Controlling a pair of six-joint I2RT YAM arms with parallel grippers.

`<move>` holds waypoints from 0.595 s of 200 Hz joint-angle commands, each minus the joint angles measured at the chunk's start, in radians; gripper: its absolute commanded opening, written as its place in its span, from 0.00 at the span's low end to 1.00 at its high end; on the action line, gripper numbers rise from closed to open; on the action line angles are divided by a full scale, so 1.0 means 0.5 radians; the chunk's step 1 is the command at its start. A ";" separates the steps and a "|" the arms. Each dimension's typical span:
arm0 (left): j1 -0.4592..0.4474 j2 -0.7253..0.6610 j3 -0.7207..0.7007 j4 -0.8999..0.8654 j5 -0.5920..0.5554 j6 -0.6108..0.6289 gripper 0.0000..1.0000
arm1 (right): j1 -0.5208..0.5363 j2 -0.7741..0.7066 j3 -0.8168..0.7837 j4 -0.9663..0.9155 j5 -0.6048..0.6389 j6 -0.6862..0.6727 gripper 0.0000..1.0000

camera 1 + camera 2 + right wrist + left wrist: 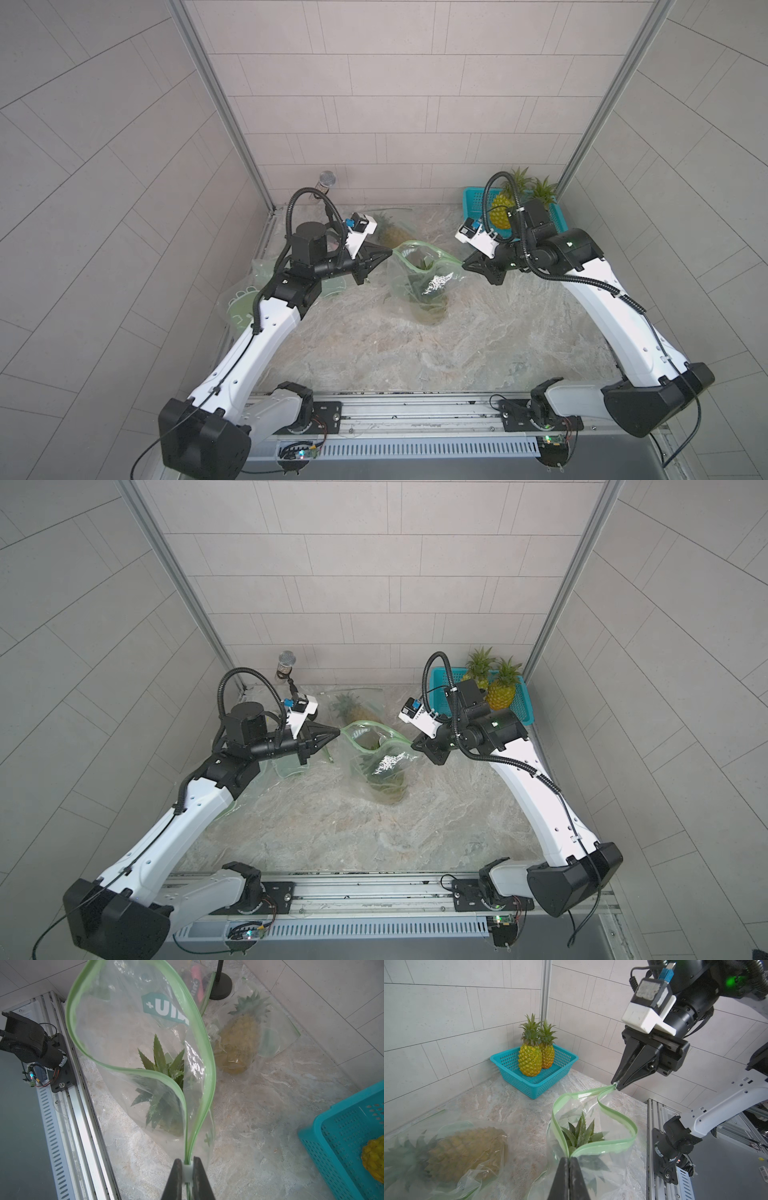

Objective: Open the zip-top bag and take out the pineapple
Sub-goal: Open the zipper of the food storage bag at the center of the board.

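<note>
A clear zip-top bag (432,282) (380,762) with a green zip strip hangs over the middle of the table, stretched between both grippers, its mouth gaping open. Inside stands the pineapple (581,1132) (162,1084), leafy crown up toward the opening. My left gripper (390,250) (569,1158) is shut on one end of the green strip. At the opposite end, my right gripper (463,266) (188,1162) is shut on the white zip slider (188,1169). The right gripper (615,1084) also shows in the left wrist view, pinching that end.
Another bagged pineapple (390,232) (463,1151) lies behind the held bag. A teal basket (473,203) (537,1088) with two pineapples (529,1059) sits in the back right corner. Limp bags (245,299) lie under the left arm. A microphone stand (328,179) is at the back left.
</note>
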 commanded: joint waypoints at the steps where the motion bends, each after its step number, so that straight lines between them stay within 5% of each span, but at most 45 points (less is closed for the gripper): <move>1: -0.041 0.017 -0.015 0.089 0.048 -0.008 0.00 | 0.000 -0.033 0.001 0.035 -0.055 0.003 0.05; 58: -0.058 0.045 -0.009 0.091 0.066 -0.030 0.00 | 0.003 -0.119 0.023 0.204 -0.094 0.091 0.31; 119: -0.063 0.046 -0.009 0.092 0.109 -0.027 0.00 | 0.126 0.024 0.203 0.202 -0.197 0.107 0.27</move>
